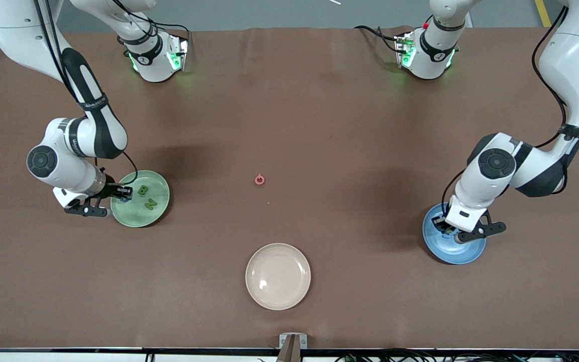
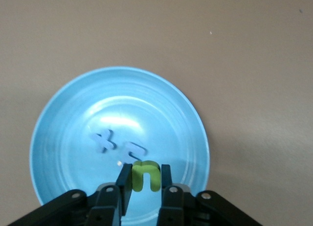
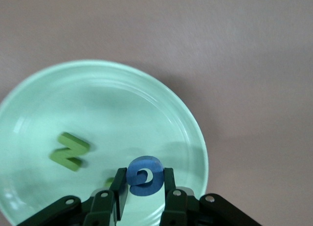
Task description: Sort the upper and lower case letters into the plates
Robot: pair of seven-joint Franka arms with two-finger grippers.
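Note:
My right gripper (image 1: pixel 124 192) is over the mint green plate (image 1: pixel 161 187), at its rim toward the right arm's end. In the right wrist view the gripper (image 3: pixel 144 172) is shut on a blue G (image 3: pixel 145 179) above the plate (image 3: pixel 161 108). A green N (image 3: pixel 70 151) lies in it, as does a green B (image 1: pixel 142 190). My left gripper (image 1: pixel 443 226) is over the blue plate (image 1: pixel 465 254). In the left wrist view it (image 2: pixel 144 168) is shut on a small green n (image 2: pixel 145 177) above the plate (image 2: pixel 161 96), which holds a blue x (image 2: pixel 103 140) and another small blue letter (image 2: pixel 135 149).
A red ring-shaped letter (image 1: pixel 260 179) lies alone on the brown table near its middle. A cream-beige plate (image 1: pixel 278 276) sits nearer the front camera, with no letters in it. The arm bases stand along the table's robot edge.

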